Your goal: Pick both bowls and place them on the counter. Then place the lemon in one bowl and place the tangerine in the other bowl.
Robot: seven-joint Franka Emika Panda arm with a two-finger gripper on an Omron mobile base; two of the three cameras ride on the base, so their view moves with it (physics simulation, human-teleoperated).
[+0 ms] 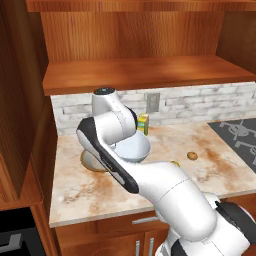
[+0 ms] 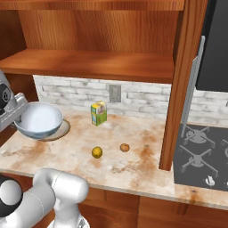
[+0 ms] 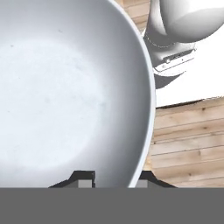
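Observation:
My gripper (image 3: pixel 113 178) is shut on the rim of the deeper white bowl (image 3: pixel 65 87), one fingertip inside the rim and one outside. The bowl (image 2: pixel 38 120) hangs tilted, low over the left part of the counter (image 2: pixel 133 171). Just behind and below it, the shallow tan-rimmed bowl (image 2: pixel 63 130) rests on the counter, partly hidden. The lemon (image 2: pixel 97 152) and the tangerine (image 2: pixel 125 147) lie side by side on the counter, to the right of the bowls. In the left base view my arm hides most of the lemon (image 1: pixel 174 163); the tangerine (image 1: pixel 192 156) is in plain sight.
An upright yellow-green carton (image 2: pixel 99 113) stands near the brick backsplash behind the fruit. A wooden shelf (image 2: pixel 98 62) runs above the counter. A vertical wooden panel (image 2: pixel 178 89) and a black stove (image 2: pixel 202 151) bound the counter on the right.

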